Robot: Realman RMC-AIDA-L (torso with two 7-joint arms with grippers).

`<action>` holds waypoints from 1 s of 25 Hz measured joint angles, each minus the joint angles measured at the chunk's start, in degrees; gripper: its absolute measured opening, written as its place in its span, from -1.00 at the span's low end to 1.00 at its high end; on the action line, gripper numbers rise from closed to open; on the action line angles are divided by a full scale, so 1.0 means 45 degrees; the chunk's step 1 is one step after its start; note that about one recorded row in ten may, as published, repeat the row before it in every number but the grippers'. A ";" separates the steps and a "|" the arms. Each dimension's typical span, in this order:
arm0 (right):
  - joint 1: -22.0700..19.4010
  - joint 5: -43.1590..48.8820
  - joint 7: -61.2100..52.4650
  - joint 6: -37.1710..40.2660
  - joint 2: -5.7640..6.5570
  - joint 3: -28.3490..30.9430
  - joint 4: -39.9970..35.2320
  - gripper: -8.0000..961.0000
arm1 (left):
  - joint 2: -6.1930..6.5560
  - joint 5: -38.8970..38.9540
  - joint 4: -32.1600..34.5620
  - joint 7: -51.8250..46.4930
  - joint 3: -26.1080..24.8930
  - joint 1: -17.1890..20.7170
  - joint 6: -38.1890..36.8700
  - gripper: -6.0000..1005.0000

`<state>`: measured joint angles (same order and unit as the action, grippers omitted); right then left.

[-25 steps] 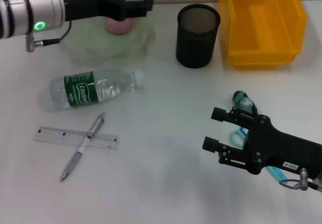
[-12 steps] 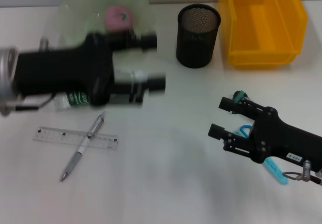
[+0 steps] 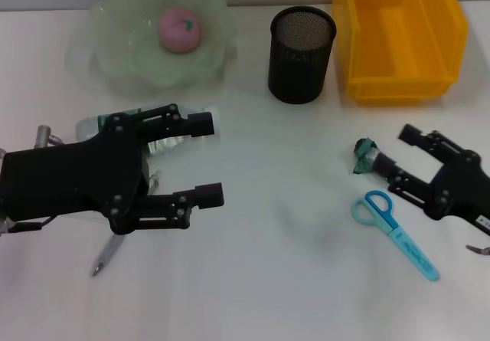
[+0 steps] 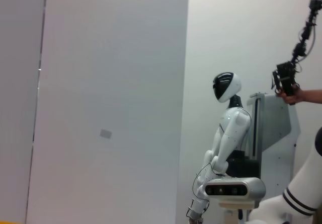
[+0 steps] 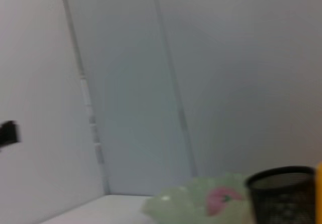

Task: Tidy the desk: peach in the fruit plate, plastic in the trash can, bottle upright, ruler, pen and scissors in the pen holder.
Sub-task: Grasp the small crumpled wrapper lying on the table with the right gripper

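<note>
The pink peach (image 3: 182,29) lies in the pale green fruit plate (image 3: 122,57) at the back left; both show in the right wrist view too, the peach (image 5: 220,200) in the plate (image 5: 186,204). My left gripper (image 3: 203,159) hangs open over the lying bottle (image 3: 167,145), whose cap end sticks out by the upper finger. It hides the ruler and most of the pen (image 3: 106,257). At the right, my right gripper (image 3: 390,151) is open, with the crumpled green plastic (image 3: 362,156) at one fingertip. Blue scissors (image 3: 396,232) lie just in front of it.
The black mesh pen holder (image 3: 301,54) stands at the back centre, also seen as the pen holder (image 5: 282,194) in the right wrist view. A yellow bin (image 3: 398,34) sits to its right. The left wrist view shows a wall and a white humanoid (image 4: 226,143).
My left arm has swung from the fruit plate over to the bottle, leaving the peach in the plate. My right gripper has shifted to the right, uncovering the scissors.
</note>
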<state>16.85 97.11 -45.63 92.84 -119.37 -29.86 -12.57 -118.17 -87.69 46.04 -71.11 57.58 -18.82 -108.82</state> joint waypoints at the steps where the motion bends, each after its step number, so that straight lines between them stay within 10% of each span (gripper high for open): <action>1: -0.0112 0.0000 0.0205 -0.0115 -0.0007 0.0254 0.0025 0.57 | 0.0000 0.0000 0.0000 0.0000 0.0000 0.0000 0.0000 0.60; 25: 0.0768 -0.0057 0.0975 -0.4044 -0.0007 0.1190 0.1390 0.57 | -0.0030 -0.1650 -0.1013 0.0302 0.0070 -0.0856 0.0168 0.60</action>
<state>20.31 96.85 -41.24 74.64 -119.40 -24.51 -6.32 -118.30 -95.12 41.48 -69.75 57.90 -22.67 -108.06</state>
